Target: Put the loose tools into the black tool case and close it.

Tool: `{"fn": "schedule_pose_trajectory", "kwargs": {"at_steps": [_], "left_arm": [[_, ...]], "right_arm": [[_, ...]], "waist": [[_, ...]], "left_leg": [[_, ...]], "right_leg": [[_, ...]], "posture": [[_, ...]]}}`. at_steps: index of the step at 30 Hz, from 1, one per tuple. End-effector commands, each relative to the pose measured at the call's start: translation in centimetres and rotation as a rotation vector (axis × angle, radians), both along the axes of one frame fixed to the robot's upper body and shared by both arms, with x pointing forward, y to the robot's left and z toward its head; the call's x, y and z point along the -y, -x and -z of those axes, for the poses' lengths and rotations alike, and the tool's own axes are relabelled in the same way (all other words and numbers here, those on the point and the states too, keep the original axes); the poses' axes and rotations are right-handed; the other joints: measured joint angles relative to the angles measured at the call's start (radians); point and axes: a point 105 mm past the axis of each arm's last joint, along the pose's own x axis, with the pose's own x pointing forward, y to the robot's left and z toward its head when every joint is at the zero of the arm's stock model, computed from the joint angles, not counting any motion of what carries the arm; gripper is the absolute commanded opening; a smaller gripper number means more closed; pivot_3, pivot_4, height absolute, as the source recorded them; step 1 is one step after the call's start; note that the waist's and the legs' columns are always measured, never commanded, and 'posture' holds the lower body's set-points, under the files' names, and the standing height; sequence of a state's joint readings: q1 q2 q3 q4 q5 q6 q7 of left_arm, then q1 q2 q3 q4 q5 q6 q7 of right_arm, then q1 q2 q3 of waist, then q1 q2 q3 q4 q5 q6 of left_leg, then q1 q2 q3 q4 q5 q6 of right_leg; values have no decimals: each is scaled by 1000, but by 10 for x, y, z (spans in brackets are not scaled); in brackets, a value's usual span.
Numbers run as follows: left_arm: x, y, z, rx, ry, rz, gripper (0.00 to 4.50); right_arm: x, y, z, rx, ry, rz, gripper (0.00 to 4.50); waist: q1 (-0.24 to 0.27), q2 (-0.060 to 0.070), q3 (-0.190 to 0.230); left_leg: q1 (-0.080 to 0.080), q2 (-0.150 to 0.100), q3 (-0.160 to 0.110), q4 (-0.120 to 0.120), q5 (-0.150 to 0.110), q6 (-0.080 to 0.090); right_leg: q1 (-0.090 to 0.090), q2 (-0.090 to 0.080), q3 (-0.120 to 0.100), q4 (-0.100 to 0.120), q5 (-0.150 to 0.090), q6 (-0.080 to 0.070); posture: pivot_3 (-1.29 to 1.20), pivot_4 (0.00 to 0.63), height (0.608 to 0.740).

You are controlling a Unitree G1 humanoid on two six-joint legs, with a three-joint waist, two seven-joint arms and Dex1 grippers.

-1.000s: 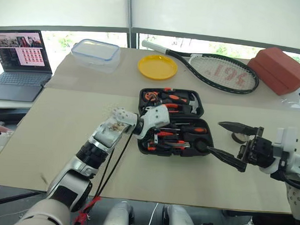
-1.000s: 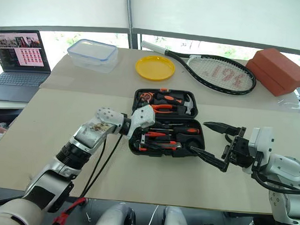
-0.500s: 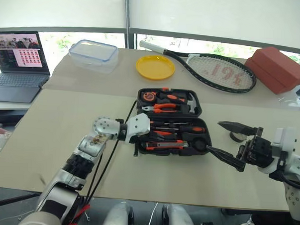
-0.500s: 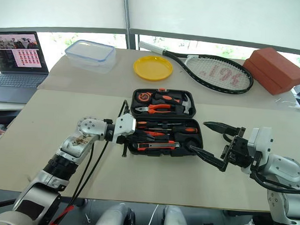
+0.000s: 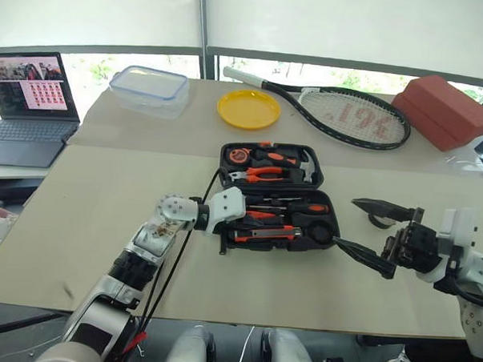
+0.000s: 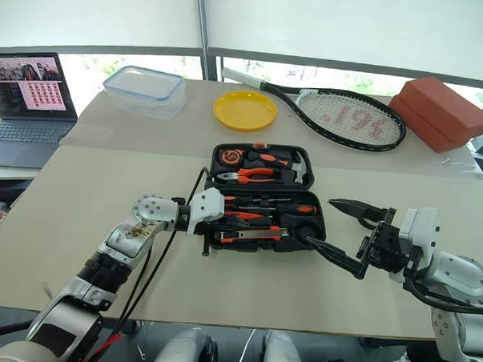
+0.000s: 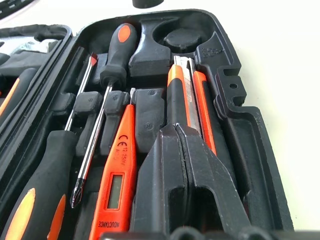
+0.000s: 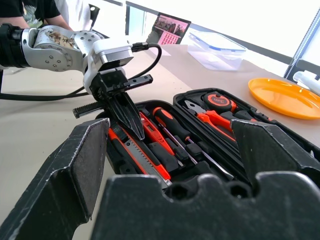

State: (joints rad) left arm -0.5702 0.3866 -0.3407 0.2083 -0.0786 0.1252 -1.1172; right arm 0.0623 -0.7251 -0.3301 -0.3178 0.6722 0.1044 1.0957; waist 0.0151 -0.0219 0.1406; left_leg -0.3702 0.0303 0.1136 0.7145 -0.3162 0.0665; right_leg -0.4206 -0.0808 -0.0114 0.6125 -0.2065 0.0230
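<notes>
The black tool case lies open in the middle of the table. In its near half rest two orange-and-black screwdrivers, an all-orange screwdriver and the utility knife. My left gripper is shut and empty. Its tips hang over the near-left end of the utility knife. My right gripper stands open just right of the case, level, pointing at it. A small dark ring, which looks like the tape roll, lies on the table behind that gripper's far finger.
The case's far half holds pliers, a hammer and a tape measure. Beyond the case are a yellow plate, a tennis racket, a clear lidded box and a red block. A laptop sits far left.
My left gripper was open above the case's left part. It has shut, sunk lower and drawn back toward the case's near-left edge. The right gripper has kept still.
</notes>
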Motion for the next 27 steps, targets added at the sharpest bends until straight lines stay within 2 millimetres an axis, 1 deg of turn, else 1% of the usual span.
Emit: {"fn": "schedule_pose_trajectory", "kwargs": {"at_steps": [1, 2, 5, 6, 8, 10, 11, 13, 15, 16, 17, 18, 19, 20, 22, 24, 25, 26, 27], "left_arm": [[3, 17, 47, -189, -194, 30, 41], [4, 18, 49, -206, -208, 31, 41], [0, 23, 69, -330, -322, -5, 41], [2, 23, 72, -328, -325, -9, 41], [7, 12, 65, -281, -258, -67, 41], [6, 8, 56, -287, -194, -91, 41], [5, 8, 53, -263, -175, -74, 41], [5, 5, 41, -194, -98, -64, 41], [9, -4, 4, -75, 120, -65, 41], [7, -6, -18, -25, 238, -61, 41], [2, -3, -40, 25, 345, -27, 41], [-5, 4, -57, 17, 426, 16, 286], [-15, 5, -68, 28, 466, 19, 574], [-23, 8, -75, 35, 484, 23, 692], [-40, 9, -83, 37, 484, -8, 1565], [-64, 9, -83, 10, 462, -90, 2194], [-75, 11, -81, -15, 448, -124, 2613], [-86, 15, -77, -26, 418, -147, 2926], [-97, 22, -72, -19, 382, -152, 3134]], "right_arm": [[1, 1, -9, 43, -4, 8, 4500], [1, 1, -9, 43, -5, 7, 4500], [-1, -1, -10, 50, -7, 5, 4500], [-2, -2, -10, 54, -8, 5, 4500], [-2, -2, -11, 61, -10, 9, 4500], [0, -2, -12, 64, -11, 18, 4500], [0, -2, -12, 65, -10, 23, 4500], [3, -3, -12, 67, -7, 38, 4500], [8, -4, -12, 71, -11, 71, 4500], [13, -5, -13, 73, -20, 95, 4500], [18, -6, -15, 74, -31, 121, 4500], [24, -6, -15, 69, -41, 146, 4500], [31, -5, -13, 63, -41, 175, 4500], [37, -5, -11, 55, -37, 197, 4500], [50, -2, -5, 34, -17, 241, 4500], [73, 0, 4, 14, -25, 342, 4500], [86, 1, 6, 14, -40, 409, 4500], [97, 2, 9, 11, -57, 472, 4500], [107, 5, 13, 4, -49, 520, 4500]], "waist": [[3, 0, -3], [4, 0, -4], [7, 0, -7], [7, 0, -9], [10, 2, -14], [16, 4, -16], [17, 4, -16], [14, 4, -16], [9, 4, -16], [7, 4, -16], [5, 4, -16], [2, 3, -13], [0, 3, -12], [-1, 3, -12], [-3, 3, -11], [-4, 4, -11], [-5, 4, -11], [-5, 5, -11], [-6, 5, -10]], "left_leg": [[0, 0, 0, 0, 0, 0], [1, 0, 0, 0, 0, 0], [1, 0, 0, 0, -1, 1], [2, 0, 0, 0, -1, 1], [3, -1, 0, 0, -1, 2], [4, -1, 0, 0, -1, 3], [5, -1, 0, 0, -2, 3], [7, -1, 0, 0, -2, 4], [6, -1, 0, 0, -2, 4], [6, -1, 0, -1, -2, 4], [4, -1, 0, -1, -2, 3], [0, -1, 0, 0, -2, 3], [-3, -1, 0, 0, -1, 1], [-3, 0, 0, 0, 0, 0], [-3, 0, 0, -1, 1, -1], [0, 0, 0, -2, 1, -1], [0, 0, 0, -3, 1, -1], [1, 0, 0, -3, 0, -1], [1, 0, 0, -3, 0, 0]], "right_leg": [[0, 0, 0, 0, 0, 0], [1, 0, 0, 0, 0, 0], [2, 0, 0, -1, 0, 0], [3, 0, 0, -1, 0, 0], [4, 0, 0, -1, 0, 0], [7, -1, 0, -2, 0, 0], [8, -2, 0, -2, -1, 0], [9, -3, -1, -2, -1, 0], [8, -3, 0, -2, -1, 0], [8, -4, 0, -1, -1, 0], [4, -4, 0, 0, 0, 0], [0, -4, 0, 1, 0, 0], [-4, -4, 0, 2, 0, 0], [-4, -4, -1, 3, 0, 0], [-4, -4, -2, 3, 0, -1], [-2, -3, -1, 2, 0, -1], [-1, -3, -1, 1, 0, -1], [-1, -3, -1, 1, 0, -1], [-1, -3, -1, 1, 0, -1]], "posture": [[0, 150, 740], [0, 150, 740], [0, 150, 740], [0, 150, 740], [0, 150, 740], [0, 150, 740], [0, 150, 740], [0, 150, 740], [0, 150, 740], [0, 150, 740], [0, 150, 740], [0, 150, 740], [0, 150, 740], [0, 150, 740], [0, 150, 740], [0, 150, 740], [0, 150, 740], [0, 150, 740], [0, 150, 740]]}}
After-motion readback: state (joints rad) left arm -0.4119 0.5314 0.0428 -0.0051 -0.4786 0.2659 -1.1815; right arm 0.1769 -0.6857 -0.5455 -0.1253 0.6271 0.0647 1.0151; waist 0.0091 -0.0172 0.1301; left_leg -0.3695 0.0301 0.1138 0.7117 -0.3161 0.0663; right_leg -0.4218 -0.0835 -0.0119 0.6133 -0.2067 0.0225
